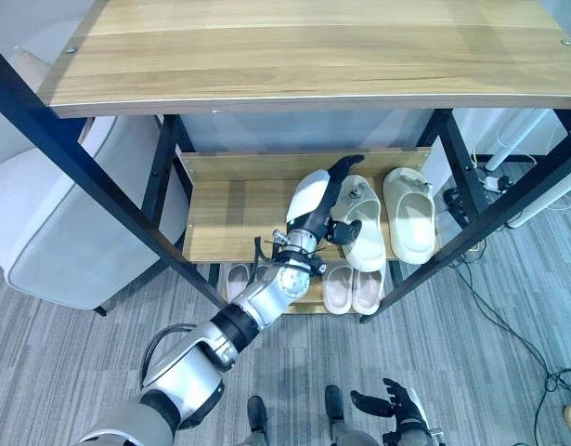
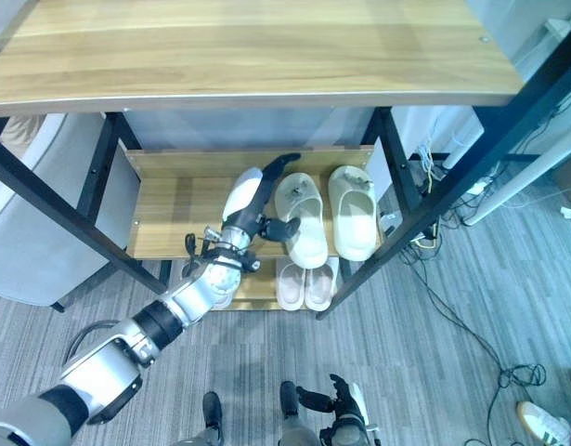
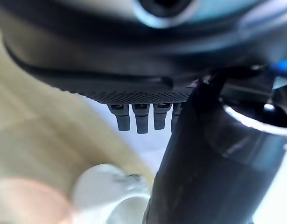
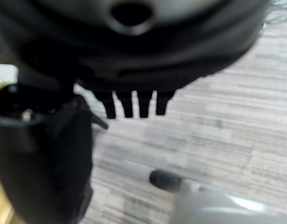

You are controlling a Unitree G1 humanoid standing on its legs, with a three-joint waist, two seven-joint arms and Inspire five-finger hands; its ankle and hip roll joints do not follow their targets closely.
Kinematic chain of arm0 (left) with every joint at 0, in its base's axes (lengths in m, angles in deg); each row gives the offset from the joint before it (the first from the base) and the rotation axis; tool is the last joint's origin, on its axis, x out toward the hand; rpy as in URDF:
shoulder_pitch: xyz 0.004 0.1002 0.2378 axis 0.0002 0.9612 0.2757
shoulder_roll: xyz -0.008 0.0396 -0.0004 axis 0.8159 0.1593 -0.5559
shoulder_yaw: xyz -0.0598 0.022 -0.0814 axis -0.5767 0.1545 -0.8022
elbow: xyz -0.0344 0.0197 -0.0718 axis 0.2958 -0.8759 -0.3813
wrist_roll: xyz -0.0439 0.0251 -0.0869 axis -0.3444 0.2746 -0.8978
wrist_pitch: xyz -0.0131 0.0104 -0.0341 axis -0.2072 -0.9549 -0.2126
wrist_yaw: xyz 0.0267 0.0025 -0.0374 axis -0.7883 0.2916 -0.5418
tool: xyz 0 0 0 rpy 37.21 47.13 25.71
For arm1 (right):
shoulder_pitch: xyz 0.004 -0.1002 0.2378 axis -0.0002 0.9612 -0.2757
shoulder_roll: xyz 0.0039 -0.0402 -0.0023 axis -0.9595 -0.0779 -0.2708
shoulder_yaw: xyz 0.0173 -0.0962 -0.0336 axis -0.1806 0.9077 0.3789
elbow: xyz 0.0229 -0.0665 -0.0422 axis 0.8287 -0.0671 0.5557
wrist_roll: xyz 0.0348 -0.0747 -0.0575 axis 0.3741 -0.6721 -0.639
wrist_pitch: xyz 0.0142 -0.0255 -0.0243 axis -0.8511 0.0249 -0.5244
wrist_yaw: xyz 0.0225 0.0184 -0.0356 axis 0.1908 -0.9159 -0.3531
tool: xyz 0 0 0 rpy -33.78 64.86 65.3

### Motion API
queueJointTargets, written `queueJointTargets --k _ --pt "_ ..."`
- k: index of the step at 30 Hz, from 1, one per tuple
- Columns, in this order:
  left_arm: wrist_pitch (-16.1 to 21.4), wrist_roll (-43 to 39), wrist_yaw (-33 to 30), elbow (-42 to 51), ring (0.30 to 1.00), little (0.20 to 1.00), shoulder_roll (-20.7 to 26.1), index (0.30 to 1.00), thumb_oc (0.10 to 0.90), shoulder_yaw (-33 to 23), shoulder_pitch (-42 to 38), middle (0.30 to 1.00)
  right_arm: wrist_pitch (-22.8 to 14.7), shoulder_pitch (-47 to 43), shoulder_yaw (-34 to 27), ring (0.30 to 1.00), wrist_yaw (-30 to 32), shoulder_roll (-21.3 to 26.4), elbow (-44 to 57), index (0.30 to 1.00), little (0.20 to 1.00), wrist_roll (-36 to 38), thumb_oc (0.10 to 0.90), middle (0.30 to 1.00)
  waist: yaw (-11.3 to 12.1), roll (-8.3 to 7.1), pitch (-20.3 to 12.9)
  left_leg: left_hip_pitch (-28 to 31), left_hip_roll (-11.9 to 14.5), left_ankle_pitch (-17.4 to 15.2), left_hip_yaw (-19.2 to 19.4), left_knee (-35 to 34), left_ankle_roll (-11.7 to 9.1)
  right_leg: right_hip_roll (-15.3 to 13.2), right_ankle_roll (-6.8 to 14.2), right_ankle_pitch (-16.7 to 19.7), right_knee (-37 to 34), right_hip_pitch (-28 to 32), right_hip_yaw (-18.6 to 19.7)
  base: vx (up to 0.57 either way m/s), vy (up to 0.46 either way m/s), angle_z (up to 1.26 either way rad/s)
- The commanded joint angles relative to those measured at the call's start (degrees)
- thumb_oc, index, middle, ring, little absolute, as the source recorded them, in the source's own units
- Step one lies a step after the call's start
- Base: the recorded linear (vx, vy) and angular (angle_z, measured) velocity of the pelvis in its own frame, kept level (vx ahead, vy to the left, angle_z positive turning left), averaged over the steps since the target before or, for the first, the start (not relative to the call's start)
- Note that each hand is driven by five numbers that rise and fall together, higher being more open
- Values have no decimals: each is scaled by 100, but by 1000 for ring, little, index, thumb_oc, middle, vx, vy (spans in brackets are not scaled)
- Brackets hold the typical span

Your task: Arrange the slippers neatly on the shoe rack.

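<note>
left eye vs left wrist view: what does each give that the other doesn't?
Left eye alone: the whole shoe rack, the second cream slipper beside the first on the middle shelf, two pale pairs on the bottom shelf, a grey chair, and the right robot hand low over the floor, fingers relaxed.
Left wrist alone: a close look along the left robot hand's straight fingers.
Both: the left robot hand by the cream slipper, and the wooden shelf.

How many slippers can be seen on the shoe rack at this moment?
5. Two cream foam slippers lie on the wooden middle shelf by the left hand; a pale pair and another sit on the lowest shelf. More may be hidden.
</note>
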Motion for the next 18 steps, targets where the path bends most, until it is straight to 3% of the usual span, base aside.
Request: queueJointTargets --k 1,5,18 --pt "504 121 -79 79 900 900 -279 900 800 -399 -618 900 -61 245 -178 900 -1 -51 20 900 900 72 800 900 199 -71 -239 -44 -240 -251 -162 12 -39 107 287 -270 185 -136 -274 0 0 0" --pt "475 324 -74 -9 900 900 -317 900 800 -331 -460 900 -65 195 -166 900 16 -74 -8 900 900 75 800 900 225 -69 -224 -64 -239 -244 -182 12 -38 106 282 -271 190 -154 -291 0 0 0" --pt "538 -354 143 -147 900 900 -708 900 800 -179 161 900 -21 132 -30 900 102 -110 8 900 900 67 800 900 204 -86 -144 -182 -209 -216 -177 12 -28 127 251 -231 200 -307 -262 0 0 0"
